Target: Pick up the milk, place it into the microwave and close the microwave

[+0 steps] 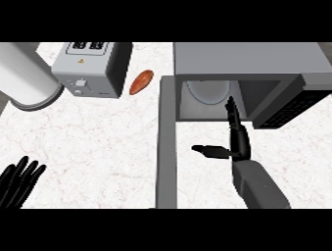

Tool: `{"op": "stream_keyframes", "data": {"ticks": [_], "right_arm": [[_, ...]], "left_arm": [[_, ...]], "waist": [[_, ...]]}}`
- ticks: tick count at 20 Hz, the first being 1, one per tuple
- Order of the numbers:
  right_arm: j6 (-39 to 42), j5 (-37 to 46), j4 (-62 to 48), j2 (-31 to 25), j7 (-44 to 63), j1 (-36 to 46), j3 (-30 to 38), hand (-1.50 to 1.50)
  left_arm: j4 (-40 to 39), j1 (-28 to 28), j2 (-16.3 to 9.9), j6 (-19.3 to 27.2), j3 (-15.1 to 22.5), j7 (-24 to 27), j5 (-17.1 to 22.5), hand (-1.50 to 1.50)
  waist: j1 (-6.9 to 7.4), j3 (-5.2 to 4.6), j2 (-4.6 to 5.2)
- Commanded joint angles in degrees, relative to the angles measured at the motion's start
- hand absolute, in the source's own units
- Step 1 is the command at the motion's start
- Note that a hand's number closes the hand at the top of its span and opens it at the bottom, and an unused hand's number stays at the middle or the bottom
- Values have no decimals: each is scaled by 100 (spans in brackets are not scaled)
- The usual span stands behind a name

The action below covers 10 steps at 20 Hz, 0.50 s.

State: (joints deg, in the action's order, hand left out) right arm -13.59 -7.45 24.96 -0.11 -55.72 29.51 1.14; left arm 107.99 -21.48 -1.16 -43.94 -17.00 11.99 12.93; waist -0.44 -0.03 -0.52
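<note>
Right hand (235,135): fingers straight and pressed together, thumb stuck out to the side, holding nothing; fingertips reached the mouth of the microwave (248,59).
Left hand (13,184): spread, fingers up, resting far to the left of the right hand.
Milk: not identifiable; a pale rounded shape (208,92) lay inside the cavity just beyond the fingertips, and might have been the milk or the turntable.
Door (168,142): swung fully open, standing just left of the right forearm.
Other items: toaster (89,68), reddish-brown oval item and white cylinder (20,73), well to the left.
Risk: closing probably remained; a sweep started from inside the doorway could catch the wrist against the door.
</note>
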Motion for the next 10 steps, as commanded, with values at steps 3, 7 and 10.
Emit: {"op": "stream_keyframes", "data": {"ticks": [3, 7, 10], "right_arm": [[32, -171, 1548, 11, 353, -1137, -679, -150], [569, -334, 2828, -203, 357, -2332, -807, -150], [711, -492, 3949, -495, 667, -3012, -897, -150]], "left_arm": [[307, 198, 111, 67, 657, -274, -574, -150], [384, 291, 113, 171, 883, -482, -662, 150], [134, 593, 114, 370, 1134, -262, -1095, 150]], "waist": [[-110, -7, -17], [-161, -7, -12], [-165, -10, -3]]}}
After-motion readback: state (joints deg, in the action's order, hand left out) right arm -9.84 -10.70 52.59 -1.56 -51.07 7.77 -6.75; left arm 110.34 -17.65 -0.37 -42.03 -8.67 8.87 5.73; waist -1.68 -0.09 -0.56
